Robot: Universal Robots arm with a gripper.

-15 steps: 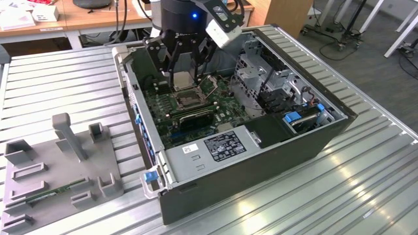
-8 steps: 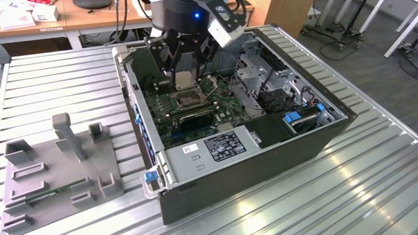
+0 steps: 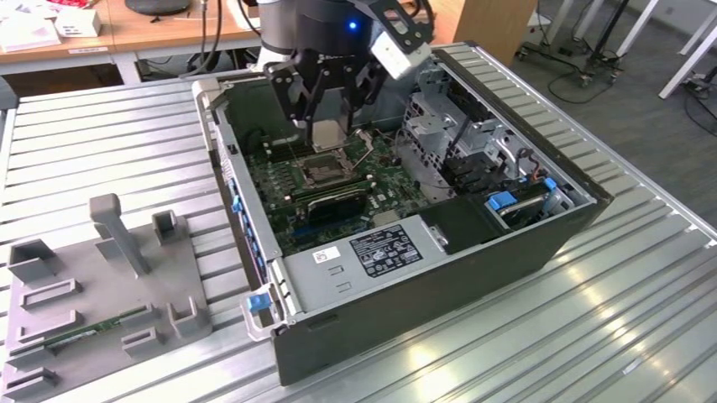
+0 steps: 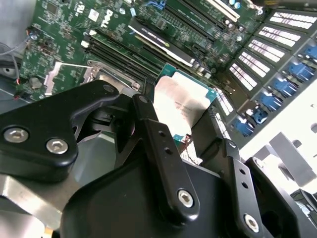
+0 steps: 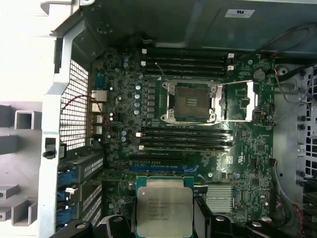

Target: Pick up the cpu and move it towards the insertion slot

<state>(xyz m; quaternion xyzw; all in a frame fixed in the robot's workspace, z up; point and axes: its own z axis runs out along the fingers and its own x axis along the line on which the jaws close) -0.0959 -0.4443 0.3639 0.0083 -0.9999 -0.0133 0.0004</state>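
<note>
My black gripper [image 3: 326, 126] hangs inside the open computer case [image 3: 583, 189], shut on the cpu [image 3: 327, 134]. The chip's pale silvery top with a thin green rim shows between the two fingers in both wrist views [image 4: 181, 101] [image 5: 163, 208]. It is held in the air above the green motherboard [image 5: 247, 148]. The insertion slot [image 5: 190, 101], a square socket with a silver frame and dark centre, lies open on the board, apart from the chip. In the exterior view the socket [image 3: 322, 172] sits just below and in front of the gripper.
Long black memory slots [image 5: 185, 139] run between chip and socket, with more [image 5: 185, 62] beyond it. Drive bays and cables [image 3: 482, 159] fill the case at the exterior view's right. A grey fixture block [image 3: 107, 277] stands on the ribbed metal table.
</note>
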